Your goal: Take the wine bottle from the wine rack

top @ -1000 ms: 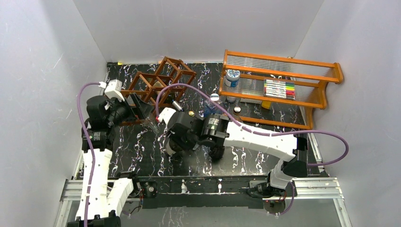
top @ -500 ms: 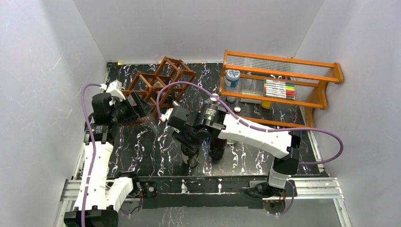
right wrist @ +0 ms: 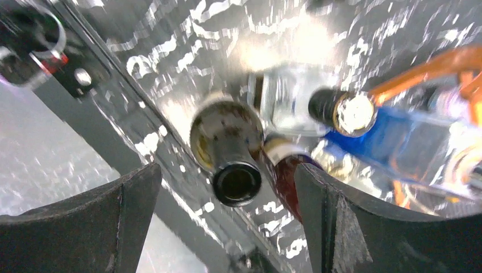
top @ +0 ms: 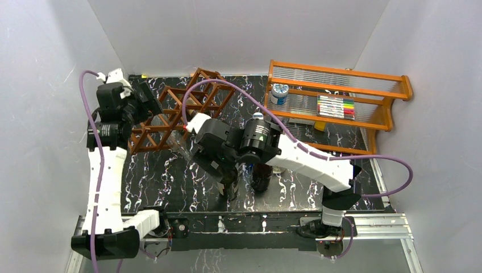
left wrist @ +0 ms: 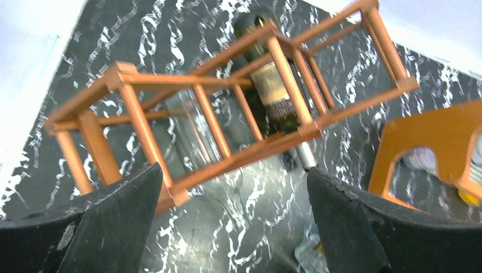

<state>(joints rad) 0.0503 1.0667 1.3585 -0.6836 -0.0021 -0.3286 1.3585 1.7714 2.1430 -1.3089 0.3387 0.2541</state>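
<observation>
The dark reddish-brown lattice wine rack (top: 187, 105) lies at the back left of the marbled table; it fills the left wrist view (left wrist: 142, 79). A dark wine bottle (left wrist: 274, 94) with a tan label lies in one cell, its silver-capped neck poking out towards me. A clear bottle (left wrist: 193, 133) lies in the cell beside it. My left gripper (left wrist: 233, 196) is open and empty, above the rack's near edge, touching nothing. My right gripper (right wrist: 227, 210) is open over an upright brown bottle (right wrist: 234, 170) with an open mouth, not touching it.
Several upright bottles (top: 261, 173) stand mid-table under the right wrist, including one with a gold cap (right wrist: 348, 112). An orange shelf unit (top: 398, 85) with clear shelves at the back right holds markers (top: 335, 107) and a jar (top: 278, 94). White walls enclose the table.
</observation>
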